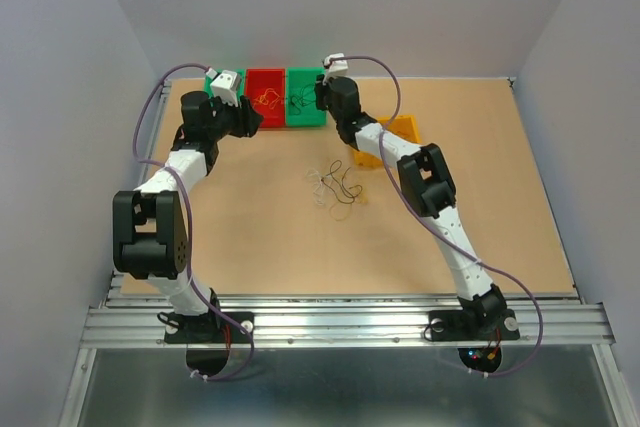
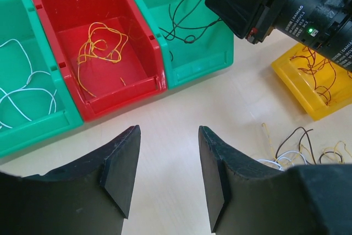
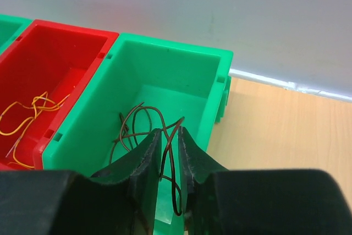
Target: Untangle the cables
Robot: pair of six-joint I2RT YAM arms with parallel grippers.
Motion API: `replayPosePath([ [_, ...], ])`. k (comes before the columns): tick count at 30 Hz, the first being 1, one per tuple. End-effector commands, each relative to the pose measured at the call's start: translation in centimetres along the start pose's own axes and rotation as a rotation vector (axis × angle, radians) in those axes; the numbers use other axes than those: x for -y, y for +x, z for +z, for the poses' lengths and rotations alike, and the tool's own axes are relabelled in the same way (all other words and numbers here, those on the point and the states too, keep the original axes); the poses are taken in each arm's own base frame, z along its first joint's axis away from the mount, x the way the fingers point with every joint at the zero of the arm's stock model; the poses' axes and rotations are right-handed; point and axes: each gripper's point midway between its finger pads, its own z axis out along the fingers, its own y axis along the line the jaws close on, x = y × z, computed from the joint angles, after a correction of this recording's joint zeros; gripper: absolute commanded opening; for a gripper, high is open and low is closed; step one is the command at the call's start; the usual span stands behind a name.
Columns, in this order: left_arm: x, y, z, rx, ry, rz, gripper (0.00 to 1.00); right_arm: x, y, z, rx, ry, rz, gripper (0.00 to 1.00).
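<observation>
Fig. — R gripper (image 3: 169, 136), jaws pinched almost shut on the dark cable (image 3: 137, 116), hangs over the green bin (image 3: 170, 67) at the table's far edge. It is best lowered w/ the loops well inside the walls before release, lest a strand drape over the rim. L gripper (image 2: 168, 136) — jaws wide, holding nothing — hovers before the red bin (image 2: 77, 4); the tangle (image 1: 333, 185) lies mid-table near the yellow bin (image 2: 291, 89), just left of the R arm.

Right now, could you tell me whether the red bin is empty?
Not empty: a curled orange wire lies on the floor of the red bin.

Open tabletop (image 1: 270, 162) between bins (image 1: 286, 97) and cables (image 1: 333, 185)
</observation>
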Motion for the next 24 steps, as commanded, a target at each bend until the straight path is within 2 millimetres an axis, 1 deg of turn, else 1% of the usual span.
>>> replayPosePath([
  [1, 0.4, -2.5, -1.2, 0.069, -0.004, 0.052, 0.57, -1.8, -7.5, -1.1, 0.145, -0.031, -0.002, 0.26],
  [2, 0.4, -2.5, -1.2, 0.071, -0.004, 0.053, 0.57, -2.2, -7.7, -1.3, 0.144, -0.041, -0.005, 0.27],
  [5, 0.4, -2.6, -1.4, 0.074, -0.008, 0.057, 0.57, -2.3, -8.0, -1.6, 0.143, -0.049, -0.006, 0.27],
  [7, 0.4, -2.7, -1.4, 0.075, -0.010, 0.058, 0.57, -2.4, -7.9, -1.7, 0.139, -0.060, -0.007, 0.32],
  [8, 0.4, -2.7, -1.5, 0.075, -0.010, 0.058, 0.57, -2.4, -7.9, -1.7, 0.138, -0.059, -0.007, 0.37],
  [9, 0.4, -2.7, -1.5, 0.076, -0.010, 0.058, 0.57, -2.5, -8.3, -1.8, 0.143, -0.060, -0.005, 0.40],
  [10, 0.4, -2.7, -1.5, 0.077, -0.011, 0.058, 0.57, -2.5, -8.5, -1.8, 0.145, -0.056, -0.004, 0.40],
  [11, 0.4, -2.7, -1.5, 0.076, -0.012, 0.060, 0.57, -2.3, -8.6, -1.7, 0.146, -0.047, -0.002, 0.37],
  [12, 0.4, -2.7, -1.5, 0.075, -0.012, 0.061, 0.57, -2.1, -8.5, -1.7, 0.140, -0.037, 0.000, 0.09],
  [13, 0.4, -2.6, -1.5, 0.074, -0.013, 0.060, 0.57, -2.0, -8.5, -1.7, 0.137, -0.032, 0.000, 0.02],
  [14, 0.4, -2.6, -1.5, 0.072, -0.013, 0.061, 0.57, -2.1, -8.9, -1.6, 0.143, -0.030, 0.003, 0.00],
  [16, 0.4, -2.6, -1.4, 0.072, -0.012, 0.064, 0.57, -2.1, -8.8, -1.6, 0.139, -0.030, 0.007, 0.01],
  [17, 0.4, -2.5, -1.4, 0.069, -0.014, 0.065, 0.57, -2.2, -8.9, -1.7, 0.138, -0.033, 0.010, 0.01],
  [18, 0.4, -2.4, -1.4, 0.067, -0.014, 0.065, 0.57, -2.2, -8.7, -1.6, 0.135, -0.034, 0.013, 0.05],
  [19, 0.4, -2.4, -1.3, 0.065, -0.014, 0.066, 0.57, -2.2, -8.7, -1.7, 0.133, -0.036, 0.016, 0.13],
  [20, 0.4, -2.3, -1.2, 0.062, -0.014, 0.071, 0.57, -2.2, -8.5, -1.7, 0.125, -0.034, 0.020, 0.32],
  [21, 0.6, -2.3, -1.1, 0.059, -0.010, 0.074, 0.58, -2.2, -8.5, -1.9, 0.118, -0.035, 0.022, 0.35],
  [23, 1.2, -1.9, -0.5, 0.038, 0.000, 0.092, 0.59, -2.2, -9.7, -2.7, 0.117, -0.034, 0.042, 0.38],
  [24, 1.4, -1.8, -0.2, 0.030, 0.001, 0.100, 0.60, -2.1, -8.6, -3.1, 0.085, -0.035, 0.042, 0.39],
])
